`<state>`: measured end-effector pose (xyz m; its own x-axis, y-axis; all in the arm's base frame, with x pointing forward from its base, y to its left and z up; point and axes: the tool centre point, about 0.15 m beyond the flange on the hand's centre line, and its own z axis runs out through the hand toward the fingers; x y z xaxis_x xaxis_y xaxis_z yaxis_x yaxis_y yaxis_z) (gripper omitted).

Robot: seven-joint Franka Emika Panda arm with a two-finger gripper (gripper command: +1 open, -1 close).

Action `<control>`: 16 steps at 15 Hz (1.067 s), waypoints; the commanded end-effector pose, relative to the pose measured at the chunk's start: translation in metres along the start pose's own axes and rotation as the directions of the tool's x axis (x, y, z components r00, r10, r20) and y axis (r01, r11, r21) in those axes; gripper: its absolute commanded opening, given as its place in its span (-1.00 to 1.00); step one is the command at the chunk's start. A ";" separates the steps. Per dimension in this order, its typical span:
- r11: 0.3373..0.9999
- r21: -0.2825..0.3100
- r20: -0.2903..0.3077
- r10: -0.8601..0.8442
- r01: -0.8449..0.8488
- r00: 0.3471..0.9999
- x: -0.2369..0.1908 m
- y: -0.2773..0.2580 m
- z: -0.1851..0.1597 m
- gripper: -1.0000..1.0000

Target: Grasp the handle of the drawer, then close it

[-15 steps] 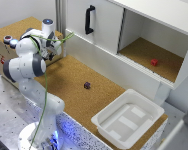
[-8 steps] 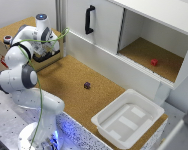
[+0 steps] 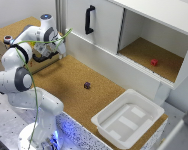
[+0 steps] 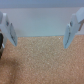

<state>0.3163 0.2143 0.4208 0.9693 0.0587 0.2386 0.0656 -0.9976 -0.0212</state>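
Cork-topped table [image 3: 69, 82] carries our open, empty gripper [image 4: 38, 31] just beside the light wooden box [image 3: 14, 31], where the drawer's small dark handle is hidden; we judge it rigid, needing a narrow centred pinch.

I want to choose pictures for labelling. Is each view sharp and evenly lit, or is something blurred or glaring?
Exterior view: soft and low in detail, evenly lit, no strong glare; the arm hides the drawer, while the white tub stays readable. Wrist view: blurred throughout; the open gripper has fuzzy fingers over grainy cork.
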 end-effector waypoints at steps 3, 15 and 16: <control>0.901 0.019 0.094 -0.433 0.433 0.897 -0.006 -0.050 -0.054 1.00; 0.422 0.050 0.020 -0.906 0.905 0.422 0.029 -0.171 -0.067 1.00; 0.387 0.048 0.011 -0.922 0.921 0.387 0.027 -0.180 -0.066 1.00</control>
<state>0.2957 0.3336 0.4920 0.4668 0.8529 0.2336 0.8601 -0.4993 0.1044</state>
